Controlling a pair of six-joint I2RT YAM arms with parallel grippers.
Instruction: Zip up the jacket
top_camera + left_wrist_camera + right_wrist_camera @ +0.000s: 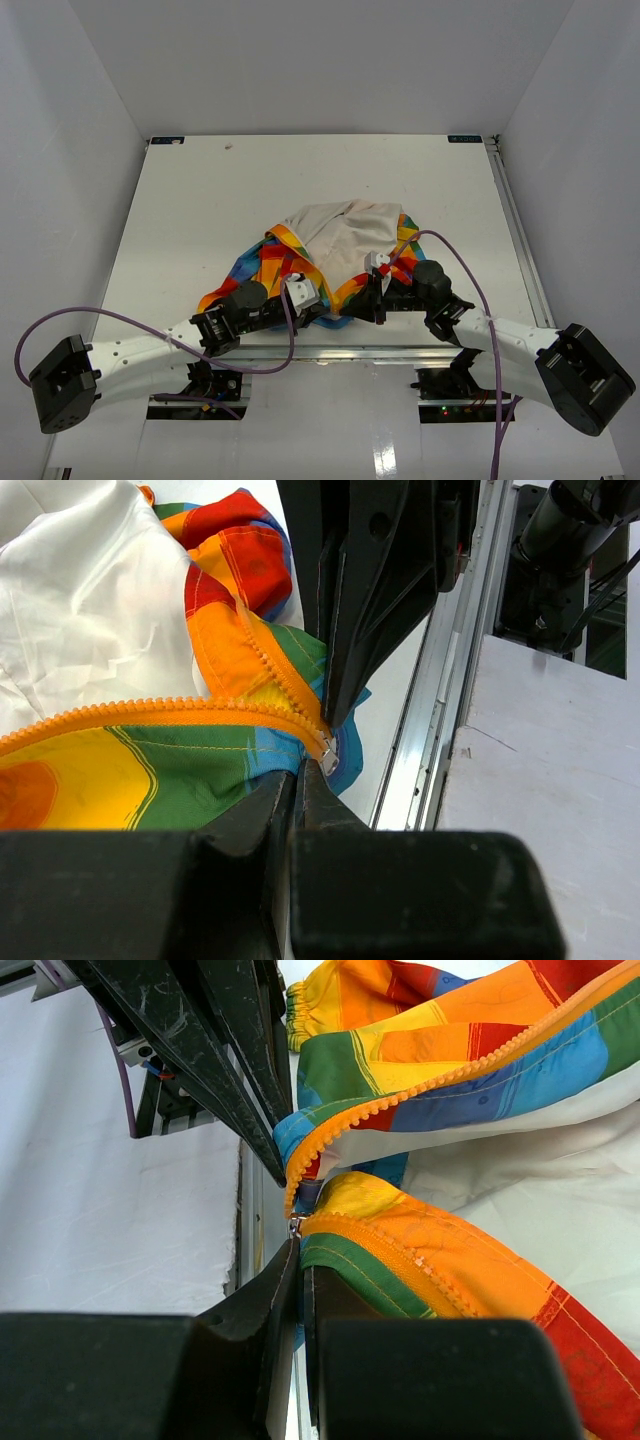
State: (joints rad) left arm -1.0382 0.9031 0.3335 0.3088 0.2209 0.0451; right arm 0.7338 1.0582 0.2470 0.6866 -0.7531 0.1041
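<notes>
At the 6 o'clock edge of the surface, my left tool is closed on the jacket. It pinches the hem at the heap's 7 o'clock corner, right where the metal zipper slider sits at the foot of the orange zipper teeth. The jacket lies crumpled between my two arms, rainbow blocks on the near side and the cream lining turned up toward 12 o'clock. The front lies open, and the teeth part above the slider. At the heap's 5 o'clock side my right tool is shut tight on the other front edge, nipping blue trim and teeth at its lower end.
</notes>
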